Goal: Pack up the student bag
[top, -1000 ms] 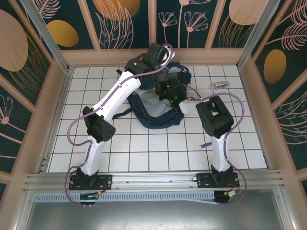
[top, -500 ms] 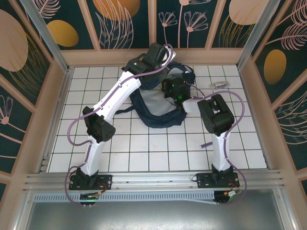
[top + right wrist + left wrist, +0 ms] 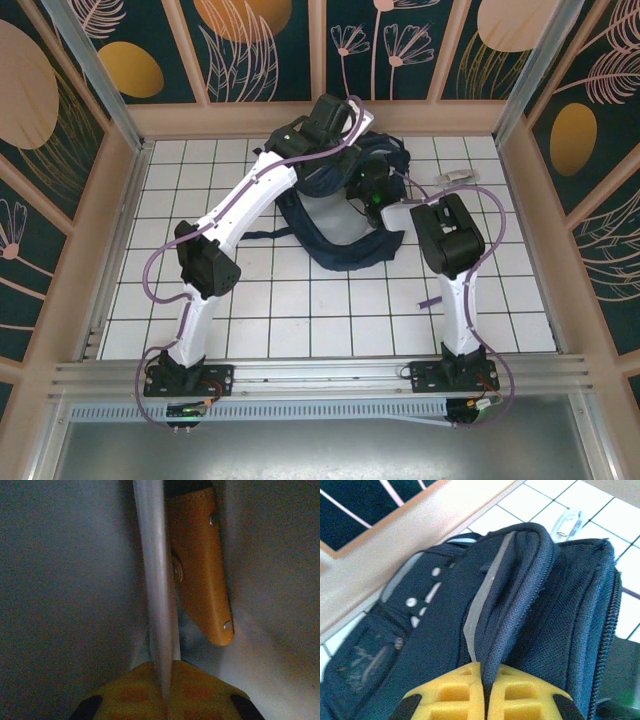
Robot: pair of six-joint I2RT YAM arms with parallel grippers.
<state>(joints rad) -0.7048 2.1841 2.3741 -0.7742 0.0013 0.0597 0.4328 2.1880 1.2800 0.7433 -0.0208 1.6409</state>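
Student bag (image 3: 345,250), a large navy-blue fabric backpack, lies slumped toward the far middle of the bench, its mouth gaping and a dark strap trailing to the left. The white left arm (image 3: 250,195) reaches in a long diagonal from its near base to the bag's far side. In its wrist view the yellow left pincer (image 3: 485,675) is pinched narrow on a fold of the bag's (image 3: 530,605) zippered rim, which runs up between the fingers. The right arm (image 3: 445,240) folds sharply at the elbow and points its wrist into the bag's opening. Inside, against grey lining, the right pincer (image 3: 167,680) is clamped on a thin pale grey strip (image 3: 156,580); what that strip belongs to I cannot tell. A tan leather tab with rivets (image 3: 200,570) sits just beside the strip.

The bench (image 3: 300,320) is white gridded tile, walled by dark teal panels with leaf and orange oval patterns (image 3: 270,50). A small clear clip-like object (image 3: 457,177) lies near the bag's right side, and a small purple sliver (image 3: 430,300) lies by the right arm.
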